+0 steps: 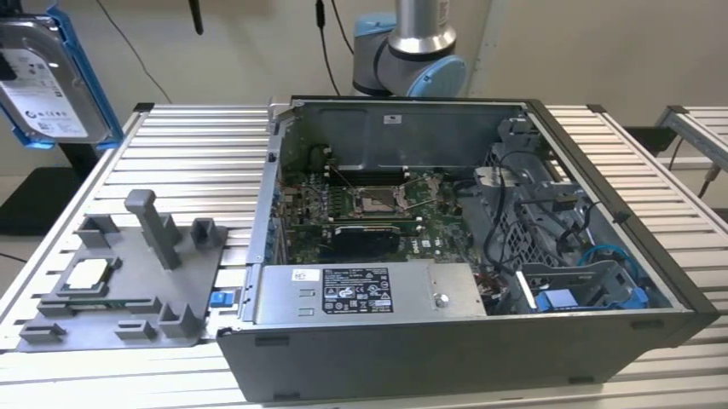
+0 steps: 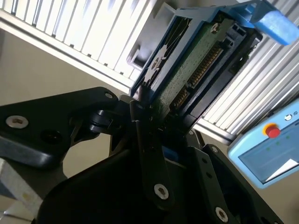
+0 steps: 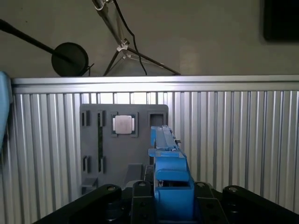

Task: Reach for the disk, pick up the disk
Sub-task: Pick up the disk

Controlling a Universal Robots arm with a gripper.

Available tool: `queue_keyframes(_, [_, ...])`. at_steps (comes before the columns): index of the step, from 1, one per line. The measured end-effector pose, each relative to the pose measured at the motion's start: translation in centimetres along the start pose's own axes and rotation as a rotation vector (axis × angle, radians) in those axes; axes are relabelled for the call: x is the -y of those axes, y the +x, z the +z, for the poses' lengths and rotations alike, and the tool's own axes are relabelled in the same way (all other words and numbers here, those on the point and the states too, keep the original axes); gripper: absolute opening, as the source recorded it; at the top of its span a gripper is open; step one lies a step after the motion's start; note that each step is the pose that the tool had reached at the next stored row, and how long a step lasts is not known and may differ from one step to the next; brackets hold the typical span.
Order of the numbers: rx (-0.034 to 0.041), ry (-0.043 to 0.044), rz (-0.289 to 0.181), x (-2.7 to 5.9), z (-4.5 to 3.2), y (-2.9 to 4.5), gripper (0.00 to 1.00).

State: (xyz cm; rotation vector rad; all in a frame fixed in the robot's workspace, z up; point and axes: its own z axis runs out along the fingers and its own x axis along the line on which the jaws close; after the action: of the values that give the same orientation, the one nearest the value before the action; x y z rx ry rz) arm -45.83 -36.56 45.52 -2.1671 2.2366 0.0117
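The disk, silver with a white label and a bright blue bracket, hangs in the air at the exterior view's upper left, above the table's edge. In the second wrist view the disk shows its green circuit board and connector, and my gripper is shut on its lower end with black fingers against its faces. In the first wrist view the disk stands edge-on in the gripper, high above the grey fixture plate.
An open computer case with a grey power supply box fills the middle of the slatted table. The grey fixture plate carries a small square chip. A pendant lies beside the table.
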Motion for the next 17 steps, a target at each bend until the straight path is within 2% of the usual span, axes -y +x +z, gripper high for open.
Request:
queue_keyframes(11, [0.0001,0.0001,0.0,0.02,-1.63,-0.04,0.0])
queue_keyframes(17, [-0.0001,-0.0001,0.0,0.05,-3.13,-0.08,0.0])
